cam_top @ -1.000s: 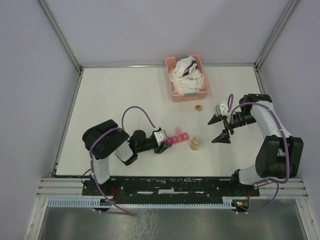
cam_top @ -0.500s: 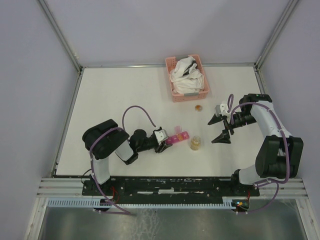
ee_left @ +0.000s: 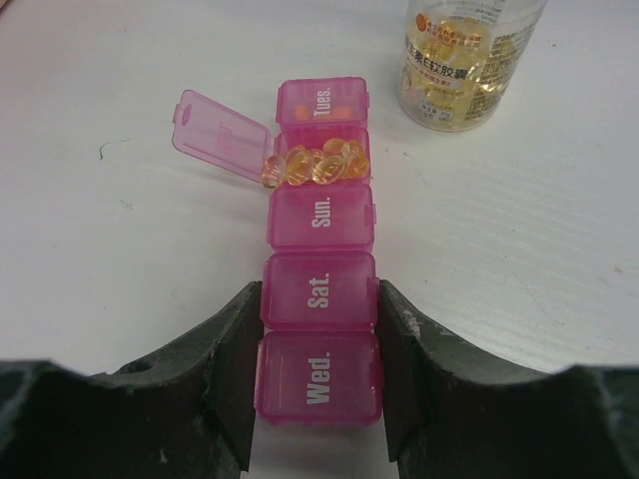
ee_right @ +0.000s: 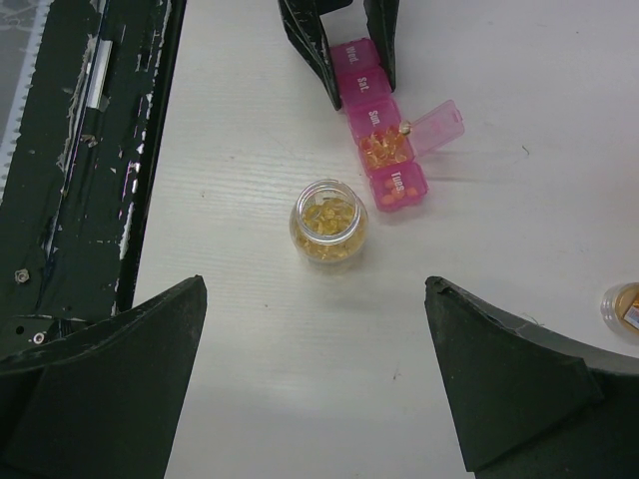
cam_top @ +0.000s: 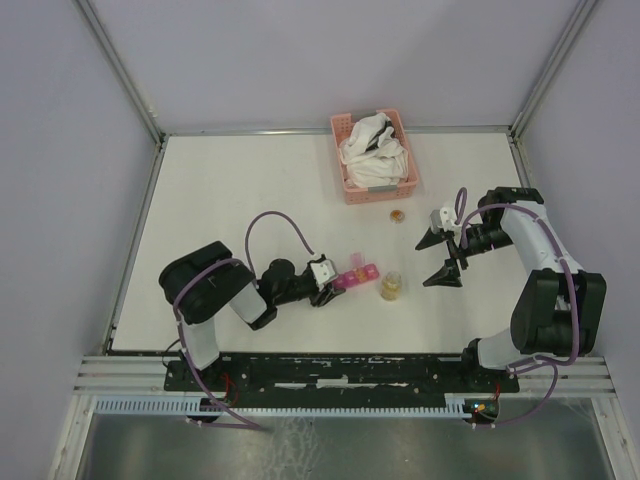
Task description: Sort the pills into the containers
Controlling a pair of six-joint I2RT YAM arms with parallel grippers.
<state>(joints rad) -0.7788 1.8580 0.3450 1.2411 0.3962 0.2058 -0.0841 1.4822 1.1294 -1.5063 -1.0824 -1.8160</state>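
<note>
The magenta pill strip box point(cam_top: 357, 276) lies on the table, its compartments marked Wed., Sat., Sun. and Tues. My left gripper point(ee_left: 318, 299) is shut on its near end, the jaws pressing both sides of the box point(ee_left: 319, 289). One compartment stands open with its lid point(ee_left: 220, 135) flipped aside and holds several amber pills point(ee_left: 315, 165). The clear jar point(cam_top: 391, 287) of amber pills stands uncapped just right of the box and also shows in the right wrist view point(ee_right: 328, 222). My right gripper point(cam_top: 437, 258) is open and empty, to the right of the jar.
A pink lattice basket point(cam_top: 380, 190) with white cloth stands at the back. A small round amber-topped cap point(cam_top: 398, 214) lies in front of it. The black rail point(ee_right: 90, 150) runs along the table's near edge.
The left arm has shifted very slightly while holding the box. The right arm, jar and box sit as before.
</note>
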